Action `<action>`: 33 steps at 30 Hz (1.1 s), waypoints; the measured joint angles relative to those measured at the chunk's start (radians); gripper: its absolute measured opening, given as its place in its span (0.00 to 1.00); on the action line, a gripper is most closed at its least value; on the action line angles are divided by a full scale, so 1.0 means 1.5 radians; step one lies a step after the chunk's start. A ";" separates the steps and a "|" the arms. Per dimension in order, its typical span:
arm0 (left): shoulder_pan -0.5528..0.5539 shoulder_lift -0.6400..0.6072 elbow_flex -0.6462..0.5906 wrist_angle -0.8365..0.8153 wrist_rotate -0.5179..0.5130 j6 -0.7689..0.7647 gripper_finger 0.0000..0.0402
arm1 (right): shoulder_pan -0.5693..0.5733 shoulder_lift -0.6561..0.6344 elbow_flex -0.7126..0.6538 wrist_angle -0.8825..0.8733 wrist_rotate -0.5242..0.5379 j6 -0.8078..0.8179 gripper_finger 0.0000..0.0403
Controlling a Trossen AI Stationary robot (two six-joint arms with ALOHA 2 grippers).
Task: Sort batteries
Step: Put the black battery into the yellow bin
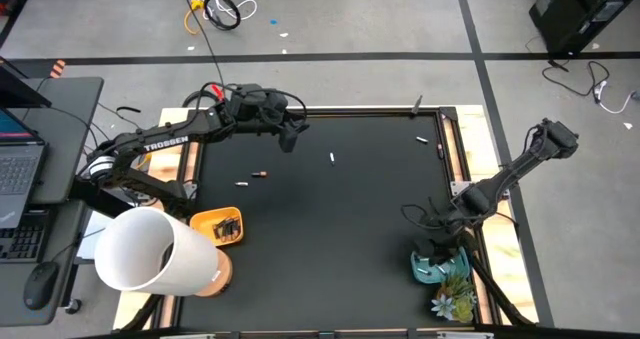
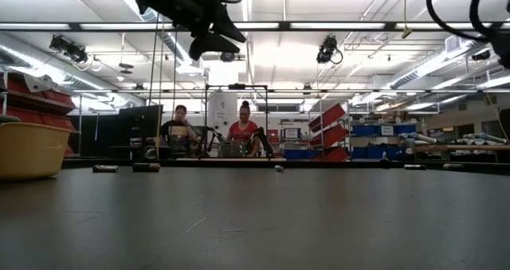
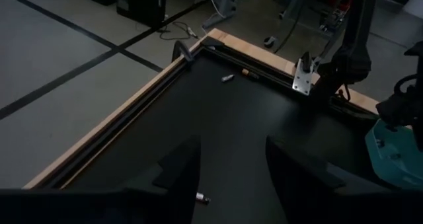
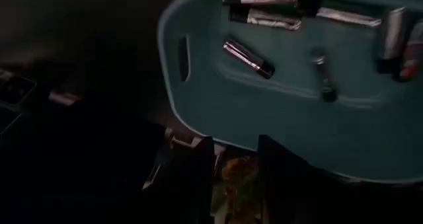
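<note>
- Your teal tray (image 4: 264, 98) sat at the near right corner of the black table (image 1: 330, 229), and it already held batteries (image 4: 248, 57) — several silvery ones lined up along one side, plus two or three lying loose on its floor.
- Your orange bowl (image 1: 218, 225) stood at the near left of the mat, beside a big white cylinder (image 1: 150, 251); something dark lay inside the bowl, but you couldn't make out what.
- A small plant (image 1: 452, 301) sat just next to the teal tray, at the table's edge.
- Your right gripper (image 4: 236, 159) hung directly over the tray's rim with its fingers parted a little — nothing showed between them.
- In the high view that same gripper (image 1: 437, 247) was right above the tray, arm folded in from the right side.
- Your left gripper (image 3: 231, 178) was well up off the mat at the far left part of the table, fingers partly open and empty.
- A loose battery (image 3: 202, 199) lay on the mat some way off from those left fingers, not touched.
- More strays were out on the black mat: one light cell (image 1: 332, 158) near the middle far side, a dark one with a copper end (image 1: 259, 173), a pale one (image 1: 241, 184) just beside it, and one (image 1: 422, 139) up toward the far right corner.
- Across the room, two people (image 2: 211, 131) sat at a bench behind the table.
</note>
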 joint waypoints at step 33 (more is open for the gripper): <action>-0.008 0.043 0.000 0.082 -0.107 -0.217 0.46 | -0.790 0.289 0.340 -0.431 0.119 -1.344 0.26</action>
